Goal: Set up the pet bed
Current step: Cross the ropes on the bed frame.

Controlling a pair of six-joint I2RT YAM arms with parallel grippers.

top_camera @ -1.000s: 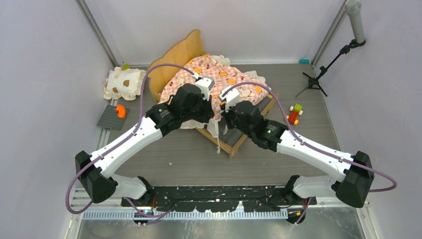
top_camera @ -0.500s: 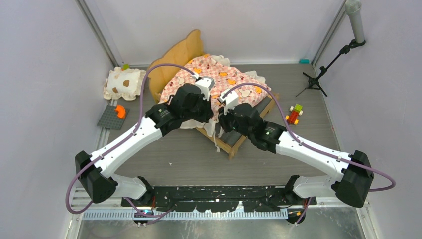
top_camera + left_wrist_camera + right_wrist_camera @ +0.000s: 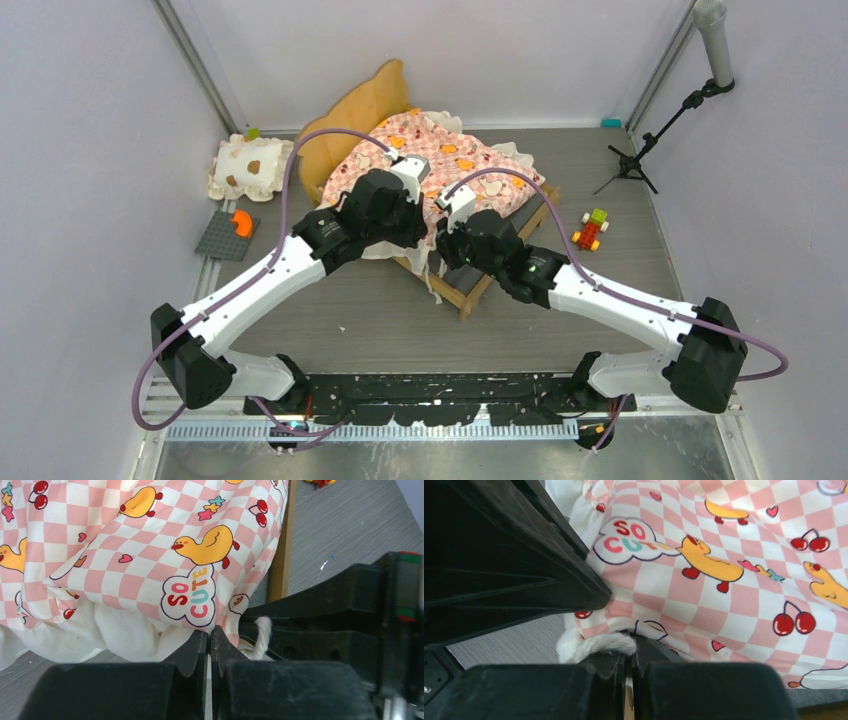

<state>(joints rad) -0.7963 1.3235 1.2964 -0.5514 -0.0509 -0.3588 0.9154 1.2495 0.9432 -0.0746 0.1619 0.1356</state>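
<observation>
The pet bed stands at the back middle, with a light-wood wavy headboard [image 3: 365, 108] and a wooden side rail [image 3: 280, 555]. Its pink checkered mattress [image 3: 462, 160] with duck prints lies askew on the frame, and the cream ruffle [image 3: 100, 635] hangs over the near side. My left gripper [image 3: 209, 636] is shut, its tips pinching the mattress edge by the "SO CUTE" print. My right gripper [image 3: 629, 652] is shut on a white cord [image 3: 604, 642] at the mattress corner. The two wrists sit close together at the bed's near corner; from above the fingers are hidden under them.
A cream ruffled pillow with brown spots [image 3: 245, 165] lies at the back left. A grey plate with an orange piece [image 3: 228, 235] sits in front of it. Toy blocks [image 3: 592, 230] lie right of the bed. A black tripod [image 3: 635, 160] stands at the back right.
The right arm has slid leftward, bringing its wrist closer to the left wrist at the bed's near corner. The left arm has stayed put.
</observation>
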